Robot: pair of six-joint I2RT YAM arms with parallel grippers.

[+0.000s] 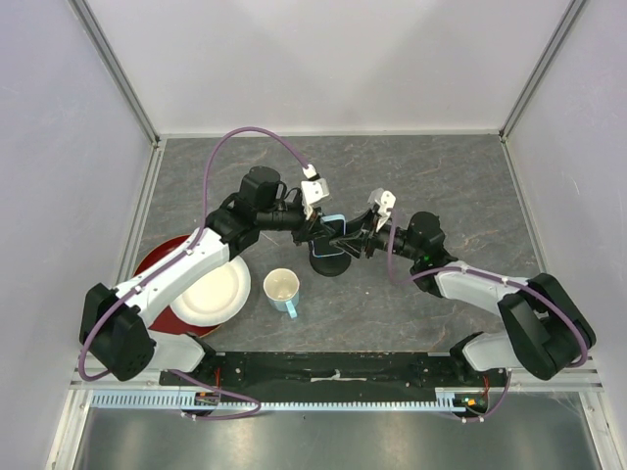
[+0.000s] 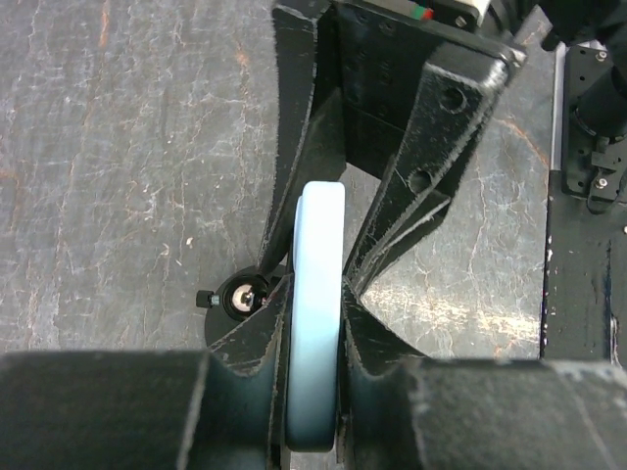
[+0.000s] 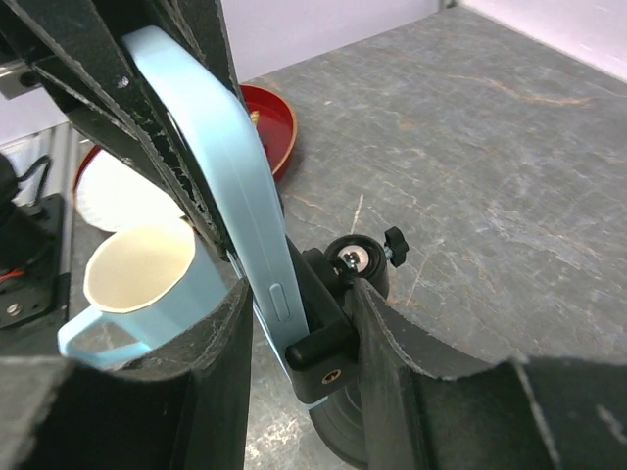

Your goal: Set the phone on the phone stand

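Note:
The phone (image 1: 333, 223), with its light blue case edge, stands on edge at the table's middle, against the black clamp holder of the phone stand (image 1: 328, 264). My left gripper (image 1: 318, 230) is shut on the phone; in the left wrist view its fingers (image 2: 245, 362) press both faces of the phone (image 2: 318, 294). My right gripper (image 1: 350, 242) comes from the right. In the right wrist view it (image 3: 304, 352) closes around the stand's clamp holder (image 3: 328, 357) with the phone's lower edge (image 3: 220, 166) also between its fingers. The stand's ball joint (image 2: 240, 299) shows beside the phone.
A light blue cup, white inside, with a blue handle (image 1: 282, 289) stands just in front and left of the stand, also in the right wrist view (image 3: 137, 274). A white plate (image 1: 211, 294) lies on a red plate (image 1: 162, 257) at the left. Walls enclose the table.

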